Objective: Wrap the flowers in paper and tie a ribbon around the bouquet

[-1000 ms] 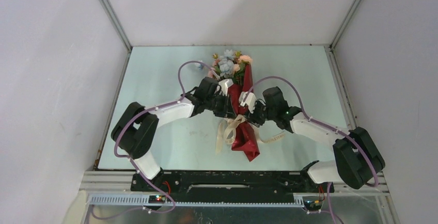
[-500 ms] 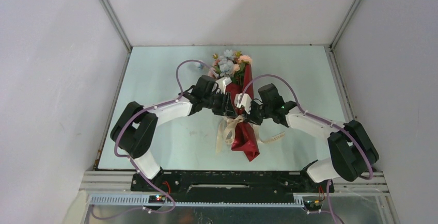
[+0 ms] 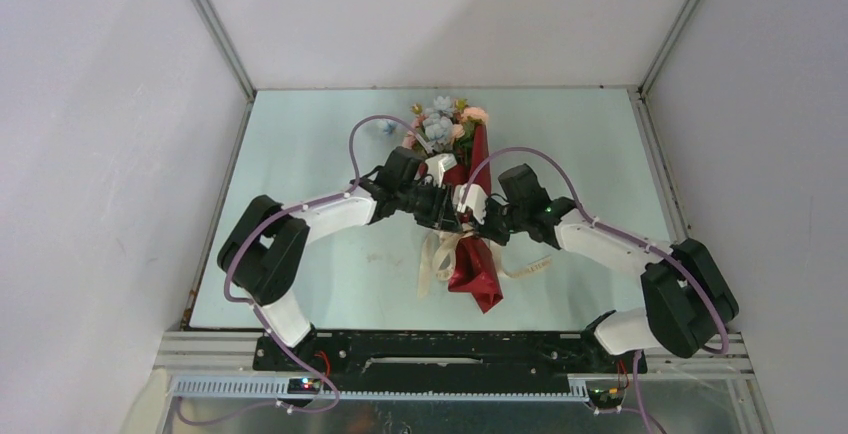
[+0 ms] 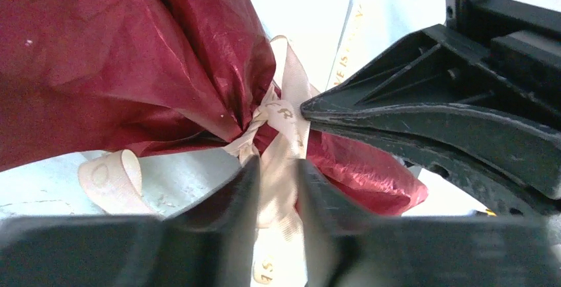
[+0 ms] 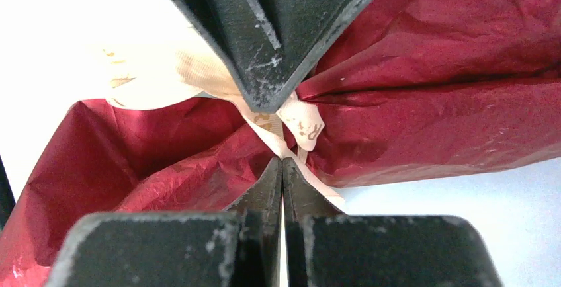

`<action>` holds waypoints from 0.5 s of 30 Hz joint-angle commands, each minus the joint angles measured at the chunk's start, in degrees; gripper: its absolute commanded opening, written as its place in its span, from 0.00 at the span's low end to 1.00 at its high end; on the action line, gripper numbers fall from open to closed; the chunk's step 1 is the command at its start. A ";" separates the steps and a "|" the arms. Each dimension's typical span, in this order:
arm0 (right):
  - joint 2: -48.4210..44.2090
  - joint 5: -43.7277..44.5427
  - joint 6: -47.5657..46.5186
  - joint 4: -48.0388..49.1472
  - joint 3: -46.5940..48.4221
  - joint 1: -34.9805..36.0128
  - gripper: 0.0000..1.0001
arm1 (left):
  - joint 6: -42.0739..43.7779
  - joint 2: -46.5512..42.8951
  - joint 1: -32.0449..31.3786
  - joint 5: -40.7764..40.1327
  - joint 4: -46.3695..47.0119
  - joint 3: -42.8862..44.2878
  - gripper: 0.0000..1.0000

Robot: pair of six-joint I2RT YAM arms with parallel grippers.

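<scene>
The flowers (image 3: 440, 126) stick out of the far end of the red paper (image 3: 478, 274), which is bunched into a bouquet mid-table. The cream ribbon (image 3: 437, 254) is knotted around its waist, with loops trailing toward me. Both grippers meet at that knot. My left gripper (image 3: 450, 211) (image 4: 278, 168) is open, and a ribbon (image 4: 281, 141) tail runs loosely through the gap between its fingers. My right gripper (image 3: 472, 216) (image 5: 282, 161) is shut, its tips pinching a strand of ribbon (image 5: 301, 125) just below the knot against the paper (image 5: 430, 69).
The pale green table (image 3: 300, 154) is bounded by white walls on three sides. A printed ribbon tail (image 3: 530, 269) lies to the right of the bouquet. The arm bases and a black rail (image 3: 450, 349) sit along the near edge.
My right gripper has closed onto the ribbon at the knot and shifted slightly toward me. My left gripper's jaws have opened around the ribbon tail. The bouquet has stayed put.
</scene>
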 commanded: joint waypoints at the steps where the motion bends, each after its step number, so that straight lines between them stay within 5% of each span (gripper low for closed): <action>1: -3.71 2.38 3.41 1.63 1.17 0.41 0.00 | 1.95 -0.75 -0.46 0.55 0.16 1.86 0.23; 3: -5.24 3.27 6.61 3.43 0.34 0.55 0.00 | 1.34 -0.97 -0.54 0.45 0.75 2.02 0.06; 5: -6.81 4.74 11.15 5.32 -0.58 0.98 0.00 | 0.65 -1.13 -0.55 0.56 1.64 2.23 0.01; 15: -9.96 8.09 29.94 10.32 -3.29 4.94 0.00 | -7.53 -3.12 -0.56 0.45 9.51 1.40 0.00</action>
